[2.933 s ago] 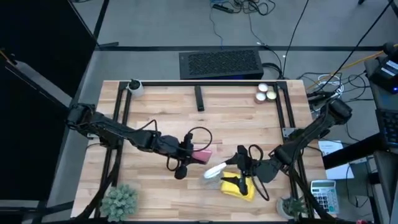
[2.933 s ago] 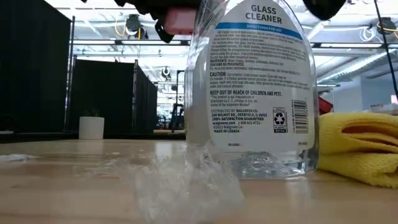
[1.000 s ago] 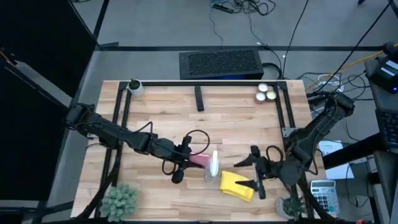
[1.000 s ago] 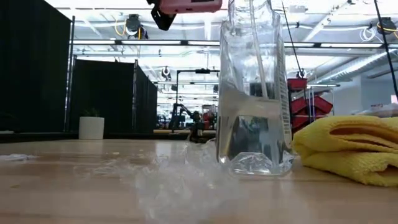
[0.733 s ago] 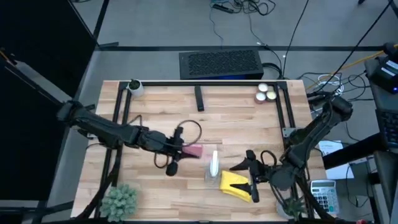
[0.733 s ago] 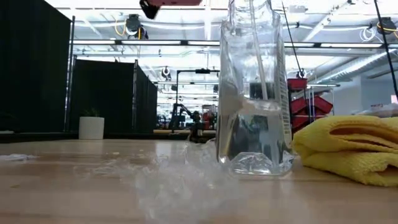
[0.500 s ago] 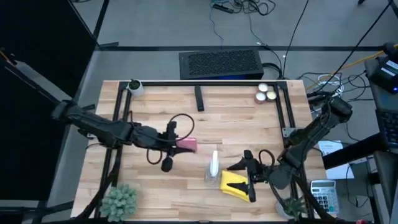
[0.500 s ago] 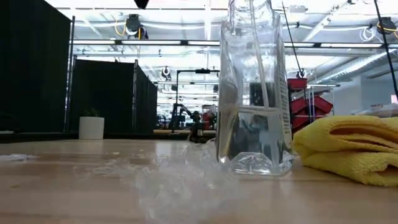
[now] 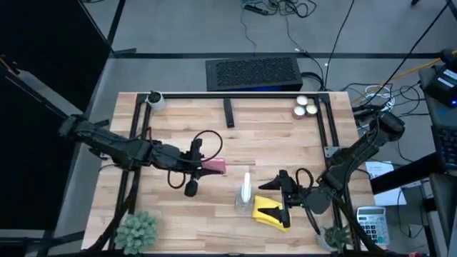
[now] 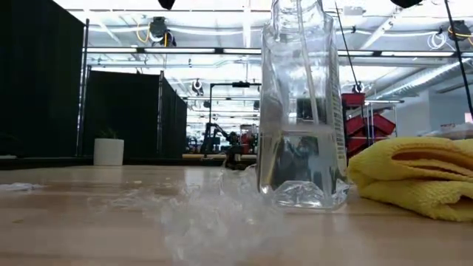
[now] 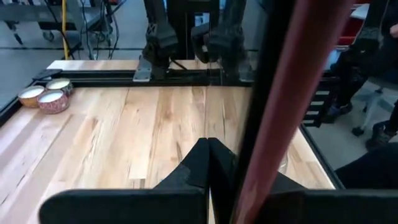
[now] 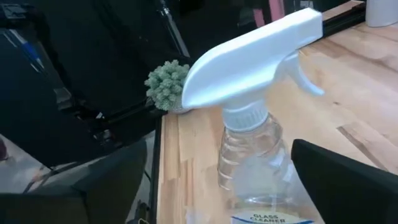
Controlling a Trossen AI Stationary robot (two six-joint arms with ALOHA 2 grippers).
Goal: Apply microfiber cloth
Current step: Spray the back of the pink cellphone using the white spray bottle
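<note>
Right claw (image 9: pixel 280 198) spread over microfiber cloth (image 9: pixel 270 212)

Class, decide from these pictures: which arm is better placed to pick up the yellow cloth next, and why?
Right. The right gripper hovers open at the yellow cloth; the left gripper holds a pink thing farther off.

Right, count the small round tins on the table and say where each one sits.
3. The tins cluster at the table's far right corner in the high view: two side by side, one just behind. The left wrist view shows the same three, so none seem hidden elsewhere.
</note>
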